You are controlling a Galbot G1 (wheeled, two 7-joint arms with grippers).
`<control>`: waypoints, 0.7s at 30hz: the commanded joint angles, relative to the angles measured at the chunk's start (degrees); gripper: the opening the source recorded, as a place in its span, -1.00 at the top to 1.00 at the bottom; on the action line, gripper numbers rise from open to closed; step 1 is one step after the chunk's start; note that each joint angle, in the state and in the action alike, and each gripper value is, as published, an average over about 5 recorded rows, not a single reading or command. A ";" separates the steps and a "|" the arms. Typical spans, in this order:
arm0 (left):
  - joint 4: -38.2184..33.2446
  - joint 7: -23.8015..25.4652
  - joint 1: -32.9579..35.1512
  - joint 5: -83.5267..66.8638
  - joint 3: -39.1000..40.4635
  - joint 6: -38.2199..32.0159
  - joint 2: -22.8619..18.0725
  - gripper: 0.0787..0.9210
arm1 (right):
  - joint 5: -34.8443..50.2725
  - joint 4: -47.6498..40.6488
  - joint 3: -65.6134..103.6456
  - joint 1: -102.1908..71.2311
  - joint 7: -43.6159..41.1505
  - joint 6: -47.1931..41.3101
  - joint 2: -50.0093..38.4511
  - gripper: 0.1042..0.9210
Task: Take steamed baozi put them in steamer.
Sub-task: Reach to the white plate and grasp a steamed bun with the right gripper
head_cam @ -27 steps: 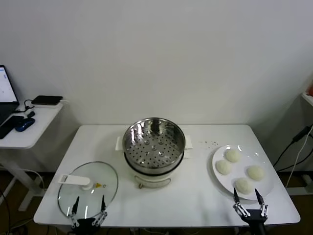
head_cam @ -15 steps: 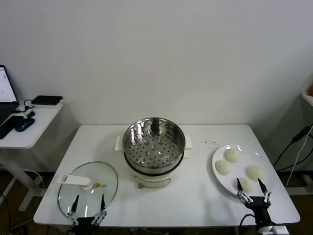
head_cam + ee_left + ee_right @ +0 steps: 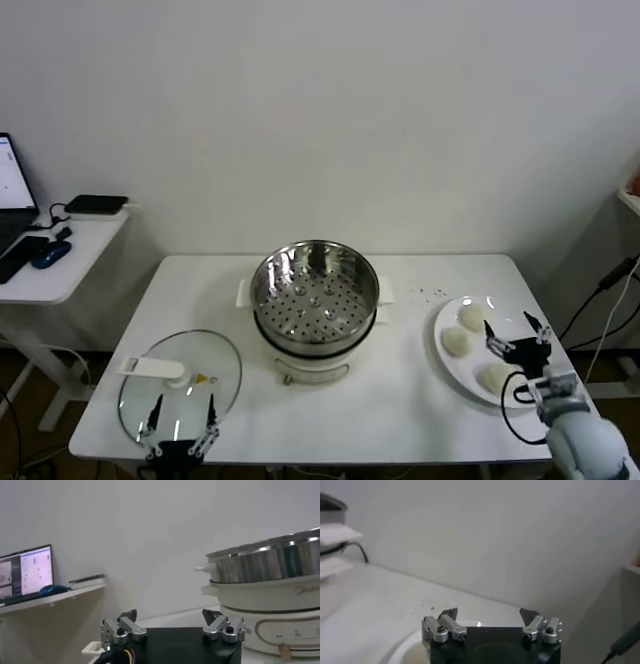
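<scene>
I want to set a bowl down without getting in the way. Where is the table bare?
Bare: the table between the steamer and the plate, and the far left corner behind the glass lid. Crowded: the plate with its baozi, where the right gripper hovers open.

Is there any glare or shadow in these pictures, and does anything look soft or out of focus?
Head view: bright glints on the steamer rim, reflections on the glass lid, soft even light with faint shadows. Left wrist view: the laptop and shelf look slightly soft. Right wrist view: the plate edge is pale and blurry.
</scene>
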 commanded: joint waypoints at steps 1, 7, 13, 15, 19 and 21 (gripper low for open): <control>0.33 -0.02 -0.04 0.47 -0.02 -0.10 0.09 -0.77 | -6.32 -0.96 -4.75 9.50 -12.76 -18.56 -15.99 -0.76; 0.94 -0.01 -0.39 1.17 -0.12 -0.53 0.33 -0.77 | -9.74 -4.12 -10.03 13.13 -25.46 -17.66 -27.59 -0.76; 2.12 0.05 -1.18 2.30 0.11 -0.92 0.37 -0.77 | -13.25 -9.64 -22.63 25.11 -36.03 -10.30 -34.68 -0.76; 2.31 0.10 -1.37 2.65 0.23 -1.01 0.39 -0.77 | -14.31 -12.04 -29.38 31.40 -40.09 -6.37 -35.94 -0.76; 2.71 0.14 -1.58 3.42 0.30 -1.31 0.34 -0.77 | -15.05 -16.88 -47.23 48.12 -48.16 -0.12 -36.57 -0.76; 2.86 0.14 -1.57 3.78 0.32 -1.44 0.28 -0.77 | -15.20 -19.44 -56.20 56.71 -51.72 2.25 -35.79 -0.76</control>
